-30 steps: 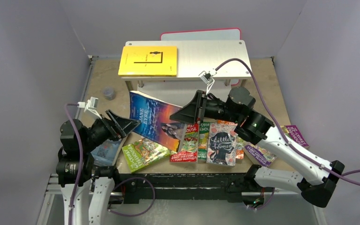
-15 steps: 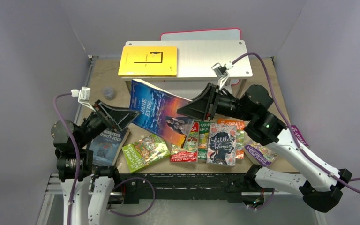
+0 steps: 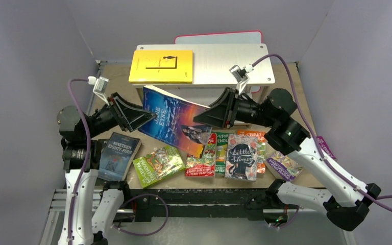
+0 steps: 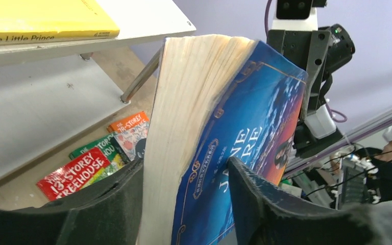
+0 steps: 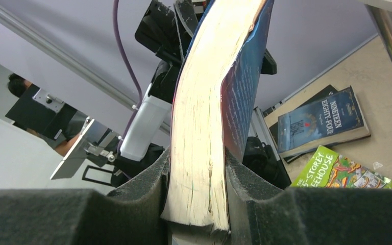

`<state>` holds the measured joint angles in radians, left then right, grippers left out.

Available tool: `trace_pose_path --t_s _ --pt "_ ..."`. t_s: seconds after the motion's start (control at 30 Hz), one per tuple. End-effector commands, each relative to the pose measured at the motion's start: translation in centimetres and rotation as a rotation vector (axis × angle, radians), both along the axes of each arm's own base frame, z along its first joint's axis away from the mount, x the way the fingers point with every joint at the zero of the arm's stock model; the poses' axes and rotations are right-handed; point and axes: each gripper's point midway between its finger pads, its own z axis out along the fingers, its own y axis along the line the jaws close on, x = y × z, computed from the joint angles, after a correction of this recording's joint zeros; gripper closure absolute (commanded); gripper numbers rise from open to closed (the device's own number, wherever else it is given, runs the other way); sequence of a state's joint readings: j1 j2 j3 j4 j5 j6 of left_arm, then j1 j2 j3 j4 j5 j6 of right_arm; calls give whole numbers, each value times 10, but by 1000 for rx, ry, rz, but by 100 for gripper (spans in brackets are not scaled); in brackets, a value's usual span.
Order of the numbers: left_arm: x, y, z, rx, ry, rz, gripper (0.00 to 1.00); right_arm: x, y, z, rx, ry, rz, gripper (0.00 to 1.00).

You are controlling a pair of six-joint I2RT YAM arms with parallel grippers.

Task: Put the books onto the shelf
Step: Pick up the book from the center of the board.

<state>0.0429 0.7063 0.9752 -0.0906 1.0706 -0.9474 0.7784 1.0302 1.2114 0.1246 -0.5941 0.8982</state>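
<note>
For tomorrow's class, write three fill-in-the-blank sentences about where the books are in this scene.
The yellow book lies on the shelf's ___ board. The right gripper is shut on a blue book titled ___. Nineteen Eighty-Four lies on the table with its cover facing ___.
Missing words: top; Jane Eyre; up.

Colour key: my black foam pads (image 5: 71, 214) against a blue book (image 3: 171, 120) with cloud pattern, white lettering and cream page edges. A yellow book (image 3: 161, 66) on the silver-white shelf (image 3: 229, 58) — a navy book (image 3: 117, 155), a dark floral book (image 3: 241, 161), a green cartoon-patterned book (image 3: 158, 166), the tan table (image 3: 112, 81).
</note>
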Motion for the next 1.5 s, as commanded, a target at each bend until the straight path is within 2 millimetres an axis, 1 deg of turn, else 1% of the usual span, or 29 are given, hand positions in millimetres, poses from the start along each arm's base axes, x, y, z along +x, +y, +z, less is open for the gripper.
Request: trace_pose_path --t_s 0.0,0.03,0.07,0.17,0.3,0.4,0.5,0.53,0.57,0.63,0.73,0.83,0.9,0.93,1.0,1.03,1.07,1.1,1.13,1.2,1.23,1.3,1.37,1.47 --pt "-27 -7 20 46 -165 -83 51 -29 -28 97 264 -266 14 100" --pt "-29 -8 21 48 -172 -92 56 -27 -28 96 258 -269 1 100" --pt "-31 -9 22 51 -178 -100 65 -24 -28 95 249 -274 -15 100" --pt "-32 -9 27 56 -198 -101 82 -11 -30 90 221 -292 -89 100" --pt "-30 -8 38 56 -221 -85 99 0 -36 86 198 -330 -165 100" --pt "-30 -6 56 45 -265 -37 100 7 -35 81 180 -330 -198 100" --pt "-28 -2 84 -14 -299 32 100 15 -35 75 162 -334 -236 100" --pt "-26 0 94 -44 -303 60 100 19 -36 74 156 -333 -252 98" --pt "-23 2 102 -67 -300 86 100 22 -37 73 148 -335 -274 92" --pt "-15 7 114 -109 -275 138 100 29 -40 73 142 -341 -319 77" --pt "-3 13 125 -161 -225 193 100 35 -44 78 146 -350 -365 64" --pt "8 19 135 -227 -177 246 100 41 -43 83 154 -345 -384 56" --pt "16 24 139 -264 -146 279 100 46 -41 87 161 -335 -391 54" --pt "19 26 140 -285 -127 294 100 49 -38 88 161 -325 -394 54" --pt "26 29 140 -310 -101 317 100 54 -36 96 178 -307 -399 54" --pt "33 32 134 -315 -53 346 100 57 -35 99 183 -298 -406 54" --pt "37 34 132 -318 -32 364 100 61 -34 100 183 -279 -418 53" --pt "40 35 132 -327 -18 372 100 66 -34 101 182 -260 -435 45" --pt "42 37 133 -343 -5 379 100 70 -34 99 177 -238 -452 36" --pt "44 38 143 -398 3 374 100 75 -36 99 188 -210 -471 26" --pt "43 39 151 -433 -5 362 100 76 -36 98 192 -193 -476 22" --pt "40 40 165 -489 -15 346 100 81 -35 94 190 -137 -489 17" --pt "39 43 177 -533 -29 348 100 85 -35 90 190 -80 -501 14" --pt "40 47 191 -590 -45 342 100 96 -38 75 177 62 -547 11"
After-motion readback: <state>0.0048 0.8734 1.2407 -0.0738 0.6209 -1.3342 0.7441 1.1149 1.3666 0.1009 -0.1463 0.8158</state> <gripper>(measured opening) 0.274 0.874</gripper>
